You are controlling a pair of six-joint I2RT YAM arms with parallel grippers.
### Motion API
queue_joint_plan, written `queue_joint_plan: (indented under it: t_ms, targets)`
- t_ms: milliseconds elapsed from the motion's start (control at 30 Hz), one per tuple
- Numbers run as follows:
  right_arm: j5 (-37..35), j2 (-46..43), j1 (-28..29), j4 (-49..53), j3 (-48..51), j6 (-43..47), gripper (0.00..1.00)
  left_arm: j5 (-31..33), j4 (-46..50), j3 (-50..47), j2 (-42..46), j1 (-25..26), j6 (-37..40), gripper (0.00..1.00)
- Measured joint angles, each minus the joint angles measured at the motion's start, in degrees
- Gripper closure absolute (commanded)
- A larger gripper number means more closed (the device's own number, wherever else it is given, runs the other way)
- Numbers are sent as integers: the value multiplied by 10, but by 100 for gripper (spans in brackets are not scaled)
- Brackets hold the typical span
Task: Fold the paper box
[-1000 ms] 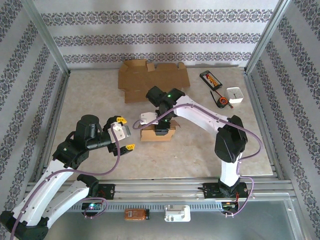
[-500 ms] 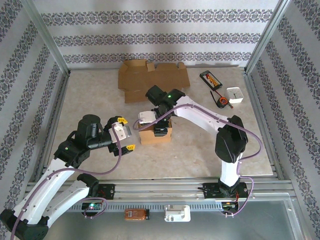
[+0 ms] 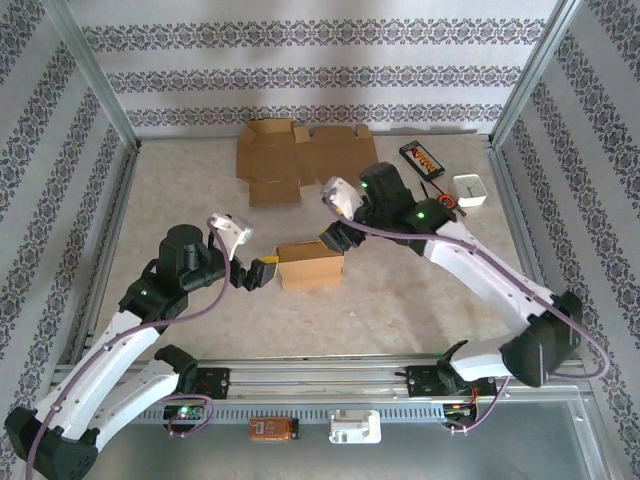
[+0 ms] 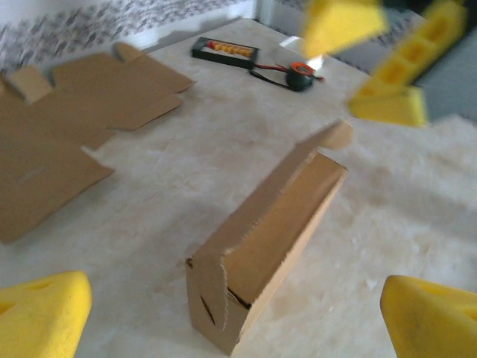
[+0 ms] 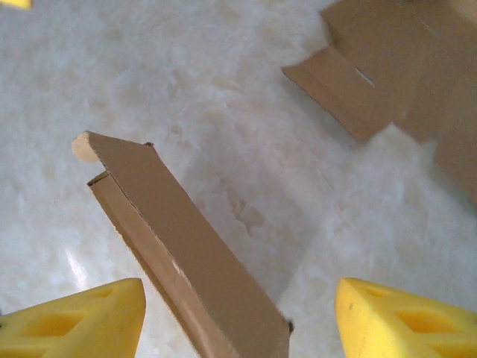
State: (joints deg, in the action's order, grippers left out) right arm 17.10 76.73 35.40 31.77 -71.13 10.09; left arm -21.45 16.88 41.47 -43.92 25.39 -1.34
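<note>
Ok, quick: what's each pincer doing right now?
Left pincer: open, empty, not touching the cardboard box.
Right pincer: open, holding nothing.

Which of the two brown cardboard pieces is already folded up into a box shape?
The small box standing in the middle of the table is folded; the larger cardboard sheet lies spread flat by the back wall.

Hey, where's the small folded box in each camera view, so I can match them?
Top external: folded box just below centre.
Left wrist: folded box centre to lower centre.
Right wrist: folded box lower left, reaching the bottom edge.
Shared landmark: flat cardboard sheet at top centre, left, top right, in that order.
</note>
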Motion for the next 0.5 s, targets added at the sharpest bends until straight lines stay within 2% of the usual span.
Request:
queue_joint_plan:
  t_ms: [100,233,333,400,500]
  targets:
    - [9,-56,-27,-42,82,-89,31,23,10,17,-25,0,-75,1]
    - [24,-90,-54,-64,149,-162,32,31,33,45,-47,0,-121,2]
    - [31,-94,-58,-76,176,-183,39,29,43,53,-57,0,-128,2]
    - [34,-94,-58,-80,186,-189,48,22,55,57,-68,0,-128,3]
    - [33,-93,-58,-86,189,-192,54,15,69,62,-82,0,-124,5]
